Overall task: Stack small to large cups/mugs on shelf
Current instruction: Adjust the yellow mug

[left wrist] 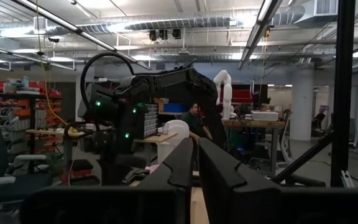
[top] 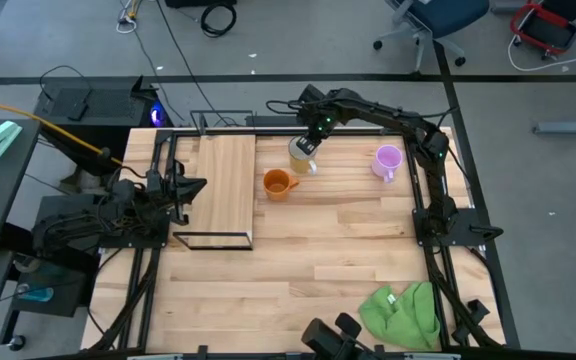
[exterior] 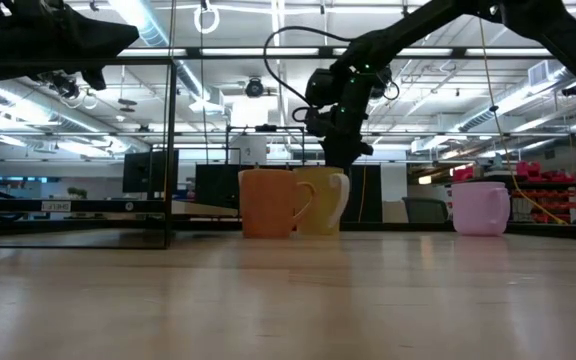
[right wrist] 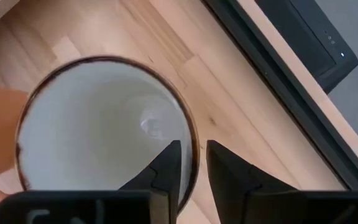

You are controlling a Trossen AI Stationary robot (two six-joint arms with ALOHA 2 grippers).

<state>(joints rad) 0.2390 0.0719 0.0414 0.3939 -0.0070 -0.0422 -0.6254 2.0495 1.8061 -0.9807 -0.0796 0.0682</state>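
Note:
The cream-white mug [top: 302, 156] stands upright on the tabletop at the far middle, its handle toward the near right. My right gripper [top: 309, 141] comes down on it from above, closing on its rim; its wrist view [right wrist: 193, 152] looks into the mug [right wrist: 98, 137]. The orange mug [top: 277, 184] stands just near-left of it, close beside it in the low view [exterior: 268, 203]. The light purple mug [top: 388, 160] stands to the right. The shelf [top: 224, 188] stands at the left on its black wire frame. My left gripper [top: 198, 186] is shut and empty at the shelf's left edge. My right gripper is closing around the cream-white mug's wall at the rim [right wrist: 195, 138], one finger [right wrist: 166, 171] inside the mug and one [right wrist: 229, 177] outside. The fingers point down from above. The mug stands upright with its base on the tabletop [exterior: 326, 232].
A crumpled green cloth [top: 403, 312] lies at the near right corner. Black frame bars run along the table's far and side edges [top: 428, 200]. The tabletop's middle and near part [top: 308, 260] is bare wood.

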